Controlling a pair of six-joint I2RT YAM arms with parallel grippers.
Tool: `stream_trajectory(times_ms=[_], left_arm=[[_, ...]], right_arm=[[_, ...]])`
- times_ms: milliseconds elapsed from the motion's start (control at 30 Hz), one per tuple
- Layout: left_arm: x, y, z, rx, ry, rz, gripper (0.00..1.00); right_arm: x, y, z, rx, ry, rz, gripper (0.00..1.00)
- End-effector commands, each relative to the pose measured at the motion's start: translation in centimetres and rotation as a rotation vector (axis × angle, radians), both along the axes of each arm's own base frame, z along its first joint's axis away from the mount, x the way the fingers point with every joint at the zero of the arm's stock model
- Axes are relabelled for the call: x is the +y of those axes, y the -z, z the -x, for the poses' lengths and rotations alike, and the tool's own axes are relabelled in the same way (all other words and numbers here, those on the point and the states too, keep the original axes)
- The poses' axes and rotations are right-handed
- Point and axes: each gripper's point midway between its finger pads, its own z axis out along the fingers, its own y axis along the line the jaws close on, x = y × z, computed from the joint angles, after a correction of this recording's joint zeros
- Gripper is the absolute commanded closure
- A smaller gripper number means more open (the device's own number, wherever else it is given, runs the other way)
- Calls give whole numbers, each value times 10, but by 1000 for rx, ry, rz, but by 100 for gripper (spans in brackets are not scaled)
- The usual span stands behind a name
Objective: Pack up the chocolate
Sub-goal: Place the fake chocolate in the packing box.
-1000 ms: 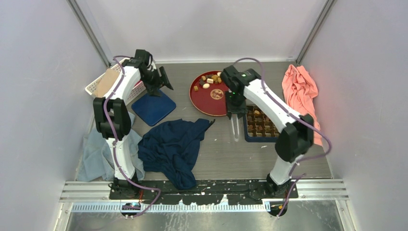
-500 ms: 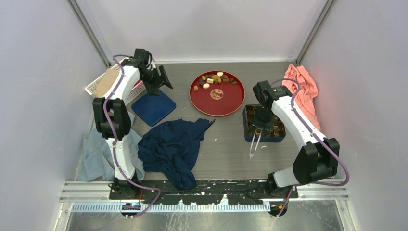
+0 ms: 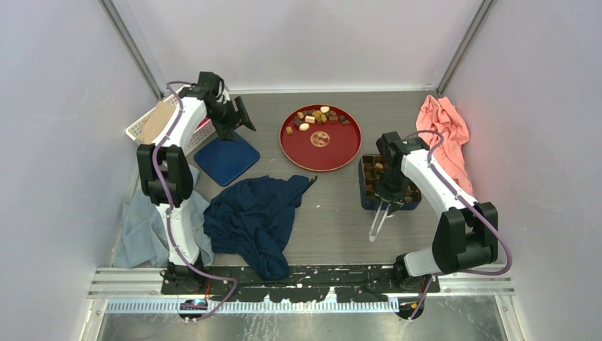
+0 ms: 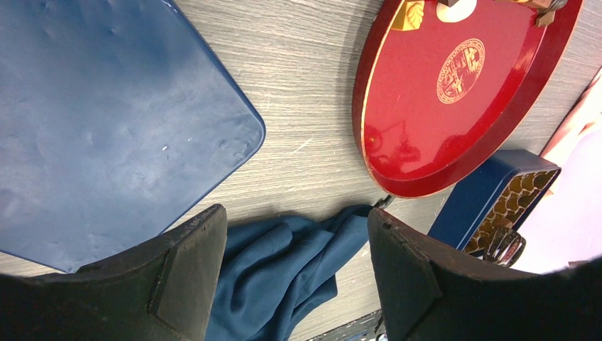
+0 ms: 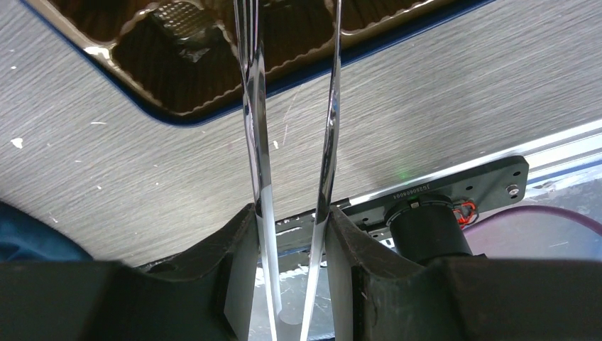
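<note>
**Tongs at the box, loose pieces waiting on the tray**

The right gripper (image 5: 291,213) is clamped on a pair of metal tongs (image 5: 250,106), with one finger pressed against the outside of each blade. That is probably because the chocolate (image 3: 316,116) comes in pieces too small for the broad fingers to place neatly. Where the blades show they stand apart, with nothing visible between them. Their tips run off the top of the wrist view, so I cannot tell whether they carry anything. They point over the near corner of the navy box (image 3: 363,186), where one dark piece (image 5: 174,21) sits in its cup beside a cup that looks unfilled. The tongs seem to be held there to work at that corner.

The chocolate is in two places. A loose cluster lies on the far side of the red tray (image 3: 334,149), and many pieces already sit in the box's grid just to the tray's right. Tray and box lie close together, which keeps each trip short. By my reckoning the packing is well along but not finished.

The left gripper (image 4: 294,284) hangs above the table (image 4: 312,106) with its fingers wide apart and nothing between them. It is beside the flat blue lid (image 3: 226,160), well apart from the box (a sensible waiting spot, since it is clear of the right arm and near the lid it may have to fit last).
</note>
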Motion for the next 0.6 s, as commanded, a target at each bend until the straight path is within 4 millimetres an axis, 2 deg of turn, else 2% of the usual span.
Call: stream_trajectory(times_ms=[0,267,433,567], left_arm=[[-4,-23,-11,-66,-3,37,27],[-7,-23,-10,-65,-2,45,27],[-7,-21,-9,-58,-3,43,27],[-7,-19,-10,-54,-4,47,27]], right_arm=[[-5,-1,-1,-40,19,-10,82],[-12,4,-8,-33,9,-7,79],[-17,4,-10,-25,0,2,72],[-18,4,-10,-20,3,1,62]])
